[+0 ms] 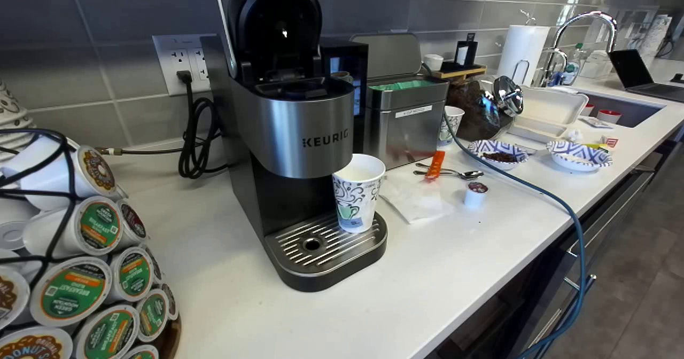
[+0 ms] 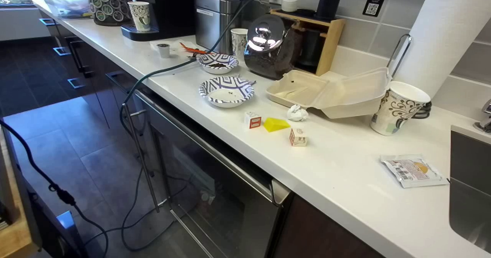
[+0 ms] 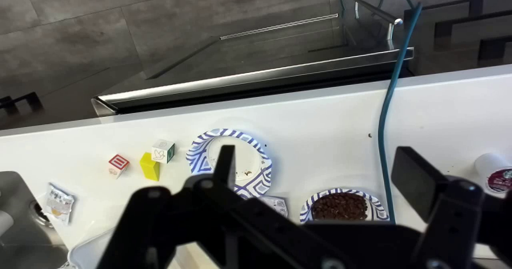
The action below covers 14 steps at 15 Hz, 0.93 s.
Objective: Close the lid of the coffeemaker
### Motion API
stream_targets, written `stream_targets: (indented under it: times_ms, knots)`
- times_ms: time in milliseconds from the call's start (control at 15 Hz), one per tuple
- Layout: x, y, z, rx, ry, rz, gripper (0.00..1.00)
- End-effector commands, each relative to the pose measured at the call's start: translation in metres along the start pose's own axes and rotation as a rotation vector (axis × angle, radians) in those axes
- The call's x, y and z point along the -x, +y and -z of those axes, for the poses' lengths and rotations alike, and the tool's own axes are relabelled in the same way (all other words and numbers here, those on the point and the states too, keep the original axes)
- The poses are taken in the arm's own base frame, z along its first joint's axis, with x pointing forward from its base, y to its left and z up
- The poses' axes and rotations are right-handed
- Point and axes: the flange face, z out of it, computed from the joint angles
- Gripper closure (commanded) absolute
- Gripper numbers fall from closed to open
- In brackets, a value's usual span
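The coffeemaker (image 1: 299,134), a brushed silver Keurig with a black base, stands upright on the counter against the tiled wall. Its lid (image 1: 278,28) stands raised, with the glossy black underside facing forward. A silver handle bar is raised around the lid. In an exterior view the coffeemaker (image 2: 172,14) is cut off by the top edge, and its lid is out of view. My gripper (image 3: 320,167) shows only in the wrist view. It is open and empty, above the counter with paper bowls below it. The coffeemaker is not in the wrist view.
A patterned paper cup (image 1: 357,201) stands on the drip tray. Pods in a wire rack (image 1: 69,289) stand beside the coffeemaker. A steel bin (image 1: 409,124) is on its other side. A blue cable (image 3: 386,117) crosses the counter near a bowl of coffee beans (image 3: 339,206).
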Motion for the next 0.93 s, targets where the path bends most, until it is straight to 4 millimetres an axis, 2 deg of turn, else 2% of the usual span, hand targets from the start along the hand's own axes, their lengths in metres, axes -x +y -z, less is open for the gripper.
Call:
stream_targets:
  times_ms: [0, 133, 267, 400, 533, 733, 867]
  knots:
    - [0.000, 0.000, 0.001, 0.000, -0.001, 0.000, 0.00]
    - [-0.027, -0.013, 0.021, 0.021, 0.161, 0.060, 0.00]
    - [-0.058, -0.034, 0.046, 0.020, 0.283, 0.106, 0.00]
    - [-0.083, -0.059, 0.071, 0.009, 0.420, 0.153, 0.00]
    - [-0.109, -0.094, 0.094, -0.045, 0.553, 0.198, 0.00]
    - [-0.145, -0.143, 0.116, -0.122, 0.730, 0.279, 0.00]
    - [-0.160, -0.168, 0.122, -0.188, 0.836, 0.313, 0.00]
